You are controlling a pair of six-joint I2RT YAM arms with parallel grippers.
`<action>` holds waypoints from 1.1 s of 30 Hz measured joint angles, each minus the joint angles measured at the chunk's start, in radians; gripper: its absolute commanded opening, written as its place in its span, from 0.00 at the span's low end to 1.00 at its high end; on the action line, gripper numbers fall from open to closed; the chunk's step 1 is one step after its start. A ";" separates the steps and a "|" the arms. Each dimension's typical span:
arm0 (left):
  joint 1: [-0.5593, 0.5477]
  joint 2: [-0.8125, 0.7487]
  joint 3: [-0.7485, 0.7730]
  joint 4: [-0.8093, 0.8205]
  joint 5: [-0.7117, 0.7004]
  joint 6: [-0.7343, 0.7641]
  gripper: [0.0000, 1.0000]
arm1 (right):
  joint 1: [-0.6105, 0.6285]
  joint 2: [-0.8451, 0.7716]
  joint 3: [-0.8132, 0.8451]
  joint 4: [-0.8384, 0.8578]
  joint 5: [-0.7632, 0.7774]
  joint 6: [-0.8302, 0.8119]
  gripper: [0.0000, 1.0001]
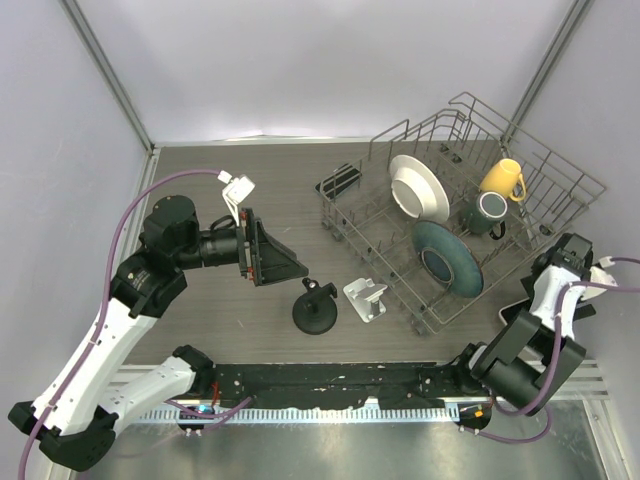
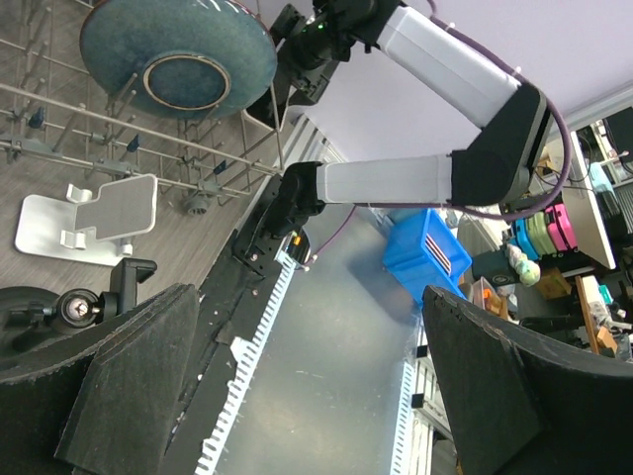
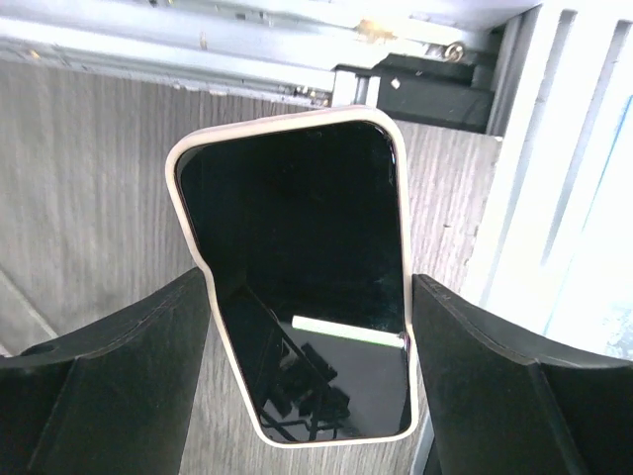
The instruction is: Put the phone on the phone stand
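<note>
The dark wooden desk point(image 1: 220, 190) had a big wire dish rack point(image 1: 395, 265) on its far right side. The left claw point(image 1: 283, 258) hung above the middle of the desk with its two fingers wide apart. The right claw point(image 3: 309, 277) was low by the near right corner, squeezed onto the phone point(image 3: 297, 247), one finger on each long side. The phone had a white case and a dark screen. The little silver phone stand point(image 1: 365, 299) stood near the middle of the desk, just beside the rack.
</note>
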 measured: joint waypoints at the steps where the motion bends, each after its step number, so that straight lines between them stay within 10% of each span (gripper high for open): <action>1: 0.000 0.000 0.000 0.000 -0.001 0.001 1.00 | 0.000 -0.020 0.008 -0.011 0.010 0.003 0.00; 25: 0.000 0.033 -0.014 -0.006 -0.021 0.002 1.00 | 0.094 -0.335 0.377 -0.220 0.415 -0.016 0.00; 33: 0.000 0.043 -0.033 0.008 -0.037 -0.004 1.00 | 0.193 -0.387 0.520 -0.060 0.327 -0.150 0.00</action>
